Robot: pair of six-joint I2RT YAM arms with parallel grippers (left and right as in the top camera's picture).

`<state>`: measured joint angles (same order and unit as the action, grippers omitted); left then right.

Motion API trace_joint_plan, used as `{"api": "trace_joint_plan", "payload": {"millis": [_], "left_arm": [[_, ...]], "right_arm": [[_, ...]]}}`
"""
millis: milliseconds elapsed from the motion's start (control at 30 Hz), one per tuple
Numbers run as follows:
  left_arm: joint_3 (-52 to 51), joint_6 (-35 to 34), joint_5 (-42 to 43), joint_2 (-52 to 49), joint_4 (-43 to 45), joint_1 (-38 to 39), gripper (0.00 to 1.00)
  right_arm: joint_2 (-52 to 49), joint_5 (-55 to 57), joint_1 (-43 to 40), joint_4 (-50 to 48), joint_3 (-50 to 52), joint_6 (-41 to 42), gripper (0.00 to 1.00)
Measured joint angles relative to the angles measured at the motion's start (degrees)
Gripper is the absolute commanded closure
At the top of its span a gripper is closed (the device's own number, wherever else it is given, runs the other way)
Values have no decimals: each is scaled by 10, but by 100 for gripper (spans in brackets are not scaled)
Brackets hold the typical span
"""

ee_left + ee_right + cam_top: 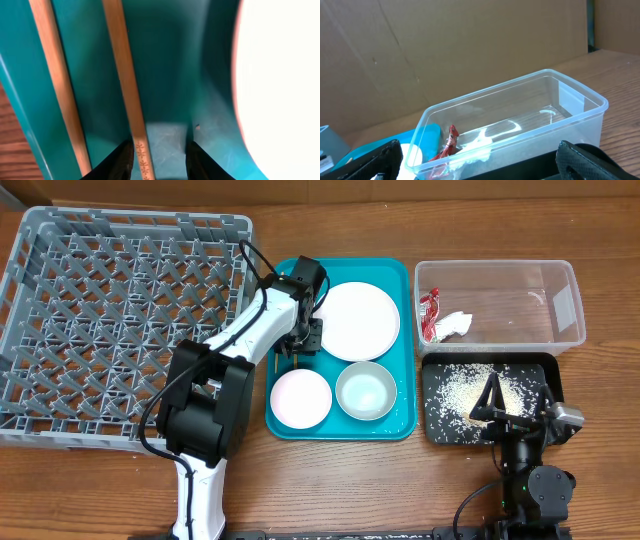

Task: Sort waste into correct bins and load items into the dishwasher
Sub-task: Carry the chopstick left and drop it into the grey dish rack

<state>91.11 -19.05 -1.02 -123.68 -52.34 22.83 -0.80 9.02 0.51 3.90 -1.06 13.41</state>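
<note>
My left gripper (306,338) is low over the left side of the teal tray (340,425). In the left wrist view its open fingers (160,162) straddle one wooden chopstick (127,85). The second chopstick (57,85) lies outside them to the left. The white plate (358,320), the small white bowl (300,398) and the green-rimmed bowl (365,390) sit on the teal tray. The red wrapper (430,315) and the tissue (455,326) lie in the clear tub (565,305). Rice grains (465,388) lie in the black tray (435,430). My right gripper (497,408) is open and empty over the black tray.
The grey dish rack (120,320) fills the left of the table and holds nothing. The plate's edge (280,75) is close to the right of my left fingers. In the right wrist view the clear tub (580,125) stands just ahead.
</note>
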Motion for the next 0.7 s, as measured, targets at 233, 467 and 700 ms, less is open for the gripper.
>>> {"api": "trace_joint_plan", "payload": {"millis": [233, 467, 700], "left_arm": [[-5, -45, -9, 0, 8, -2, 73], [-4, -52, -7, 0, 10, -9, 95], [50, -47, -6, 1, -79, -31, 96]], "right_arm": [[0, 0, 0, 0, 0, 0, 0], [0, 0, 0, 0, 0, 0, 0], [0, 0, 0, 0, 0, 0, 0]]}}
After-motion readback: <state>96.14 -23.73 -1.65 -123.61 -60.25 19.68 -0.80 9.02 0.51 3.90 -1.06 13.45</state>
